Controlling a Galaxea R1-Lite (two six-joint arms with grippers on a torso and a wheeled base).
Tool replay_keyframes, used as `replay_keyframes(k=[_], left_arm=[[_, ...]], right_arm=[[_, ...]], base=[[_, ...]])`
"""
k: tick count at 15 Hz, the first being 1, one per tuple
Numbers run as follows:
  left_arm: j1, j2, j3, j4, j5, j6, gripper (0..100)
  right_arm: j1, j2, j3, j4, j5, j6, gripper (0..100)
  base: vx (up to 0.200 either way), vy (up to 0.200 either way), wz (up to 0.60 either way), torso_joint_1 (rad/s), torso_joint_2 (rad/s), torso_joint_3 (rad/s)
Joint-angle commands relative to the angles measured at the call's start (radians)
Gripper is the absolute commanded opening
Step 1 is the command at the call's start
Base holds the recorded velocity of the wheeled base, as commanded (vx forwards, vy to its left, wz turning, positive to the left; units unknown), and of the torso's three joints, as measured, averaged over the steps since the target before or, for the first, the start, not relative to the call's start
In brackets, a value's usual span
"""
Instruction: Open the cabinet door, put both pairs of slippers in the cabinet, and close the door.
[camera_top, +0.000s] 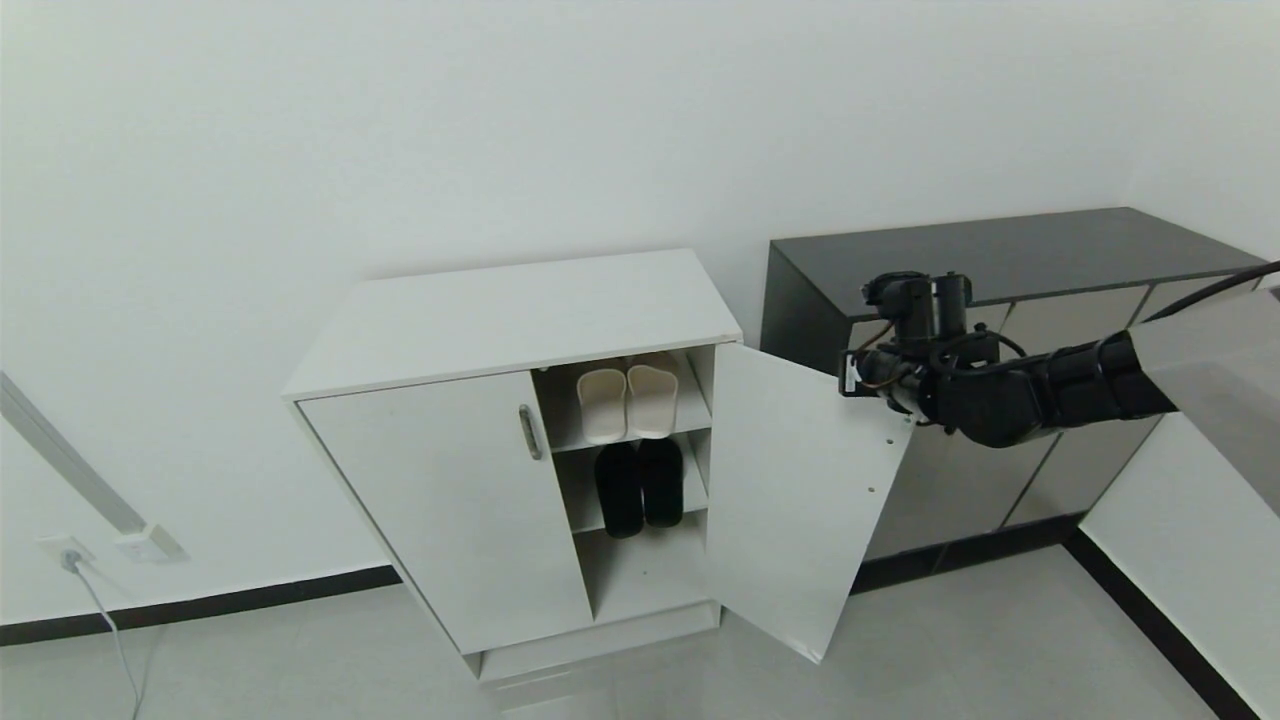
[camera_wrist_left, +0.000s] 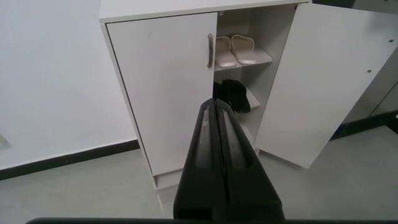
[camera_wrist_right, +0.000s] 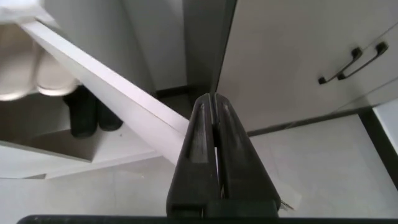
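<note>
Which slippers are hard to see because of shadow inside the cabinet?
Head view: the black slippers lie in shade and show little detail; left wrist view: likewise; the white slippers stand out in both.

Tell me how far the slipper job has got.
Done: the right-hand cabinet door stands open, the white slippers lie on the top shelf and the black slippers on the shelf below. In hand: the right gripper, fingers shut, is by that door's upper outer corner; whether it touches the door is unclear. Left: swinging the door shut.
</note>
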Motion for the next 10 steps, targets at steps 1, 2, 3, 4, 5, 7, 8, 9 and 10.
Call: replay_keyframes(k=[1,2,3,4,5,7,8,9,10], left_arm=[[0.000,0.001,0.000,0.000,0.001,0.000,0],[0.000,0.001,0.000,0.000,0.001,0.000,0],[0.000,0.001,0.000,0.000,0.001,0.000,0],[0.000,0.001,0.000,0.000,-0.001,0.000,0],[0.000,0.001,0.000,0.000,0.001,0.000,0],[0.000,0.001,0.000,0.000,0.001,0.000,0],[0.000,0.001,0.000,0.000,0.001,0.000,0],[0.000,0.001,0.000,0.000,0.001,0.000,0],[0.000,0.001,0.000,-0.001,0.001,0.000,0]], right_arm=[[-0.008,0.028,-0.006,0.001,0.004,0.000,0],[-0.011,0.032,-0.007,0.003,0.006,0.000,0],[-0.015,0.042,-0.013,0.004,0.006,0.000,0],[-0.019,0.045,-0.013,0.007,0.007,0.000,0],[-0.020,0.050,-0.013,0.012,0.018,0.000,0],[-0.025,0.053,-0.015,0.012,0.019,0.000,0],[-0.025,0.053,-0.013,0.013,0.018,0.000,0],[-0.022,0.045,-0.007,0.015,0.018,0.000,0],[-0.012,0.027,0.010,0.016,0.018,0.000,0]], base=[[0.000,0.000,0.00,0.000,0.00,0.000],[0.000,0.000,0.00,0.000,0.00,0.000],[0.000,0.000,0.00,0.000,0.00,0.000],[0.000,0.000,0.00,0.000,0.00,0.000],[0.000,0.000,0.00,0.000,0.00,0.000],[0.000,0.000,0.00,0.000,0.00,0.000],[0.000,0.000,0.00,0.000,0.00,0.000],[0.000,0.000,0.00,0.000,0.00,0.000],[0.000,0.000,0.00,0.000,0.00,0.000]])
